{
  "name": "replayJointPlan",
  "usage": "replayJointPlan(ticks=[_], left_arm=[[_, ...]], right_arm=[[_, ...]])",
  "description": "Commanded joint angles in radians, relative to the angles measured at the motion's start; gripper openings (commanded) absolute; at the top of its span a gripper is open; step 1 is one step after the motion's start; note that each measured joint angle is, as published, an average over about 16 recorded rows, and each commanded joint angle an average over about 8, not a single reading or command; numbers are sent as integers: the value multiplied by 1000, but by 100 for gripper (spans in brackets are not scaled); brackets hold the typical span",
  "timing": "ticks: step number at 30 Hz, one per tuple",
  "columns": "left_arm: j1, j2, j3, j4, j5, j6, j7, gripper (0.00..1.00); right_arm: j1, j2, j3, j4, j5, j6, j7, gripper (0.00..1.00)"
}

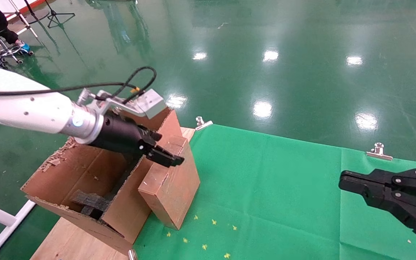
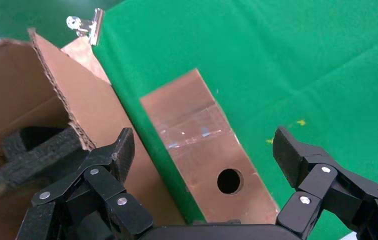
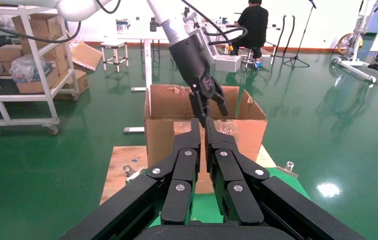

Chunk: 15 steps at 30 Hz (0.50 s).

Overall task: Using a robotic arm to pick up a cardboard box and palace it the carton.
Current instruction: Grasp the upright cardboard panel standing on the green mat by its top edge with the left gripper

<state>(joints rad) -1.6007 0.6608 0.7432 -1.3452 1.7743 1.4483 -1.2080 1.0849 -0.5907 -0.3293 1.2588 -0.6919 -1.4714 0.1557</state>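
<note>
The small taped cardboard box (image 1: 173, 187) stands on edge on the green cloth, close beside the carton's near flap. In the left wrist view its narrow top face (image 2: 202, 150) shows clear tape and a round hole. My left gripper (image 1: 167, 150), on the white arm, is open just above the box's top edge, with one finger on each side (image 2: 203, 145) and not touching it. The large carton (image 1: 70, 173) has torn flaps and dark foam (image 2: 32, 155) inside. My right gripper (image 1: 341, 182) is shut and empty at the right, over the cloth (image 3: 201, 125).
The carton sits on a wooden board (image 1: 74, 242) at the table's left end. Metal clips (image 1: 202, 122) (image 1: 378, 151) hold the green cloth (image 1: 273, 187) at its far edge. Small yellow specks lie in front of the box. The shiny green floor lies beyond.
</note>
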Motion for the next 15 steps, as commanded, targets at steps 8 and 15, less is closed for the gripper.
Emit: replayJointPlan(ticks=[8, 15], left_arm=[[58, 3, 15, 0, 20, -39, -30, 100], [82, 2, 17, -1, 23, -68, -12, 100]], right_arm=[[0, 0, 0, 0, 0, 0, 0, 0], [0, 0, 0, 0, 0, 0, 0, 64]])
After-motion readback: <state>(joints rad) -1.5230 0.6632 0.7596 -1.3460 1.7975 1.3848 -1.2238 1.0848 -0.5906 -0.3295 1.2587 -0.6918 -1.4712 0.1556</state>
